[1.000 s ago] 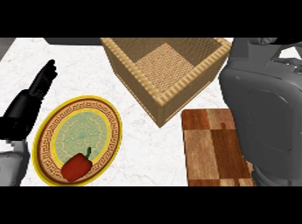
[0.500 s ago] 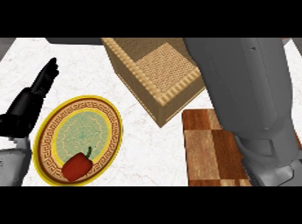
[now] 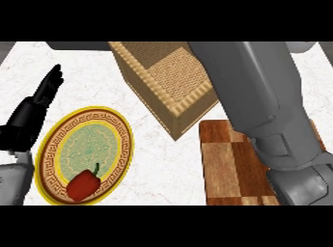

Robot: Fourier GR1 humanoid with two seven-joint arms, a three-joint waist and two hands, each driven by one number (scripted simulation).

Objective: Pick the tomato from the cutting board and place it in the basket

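The woven basket (image 3: 167, 82) sits at the back middle of the counter, turned at an angle. Below it to the right lies the wooden cutting board (image 3: 229, 164). No tomato shows on the board's visible part or anywhere else. My right forearm (image 3: 258, 106) rises from the lower right, crosses the board's right side and the basket's right half, and leaves the view at the top; its hand is out of sight. My left hand (image 3: 28, 118) rests at the left edge with straight fingers pointing up, holding nothing.
A yellow-rimmed patterned plate (image 3: 62, 140) lies beside my left hand, with a red bell pepper (image 3: 83, 184) on its near part. White marble counter (image 3: 161, 159) shows between the plate and the board.
My right forearm has swung left and forward, now covering the basket's right half and more of the board. The left hand has not moved.
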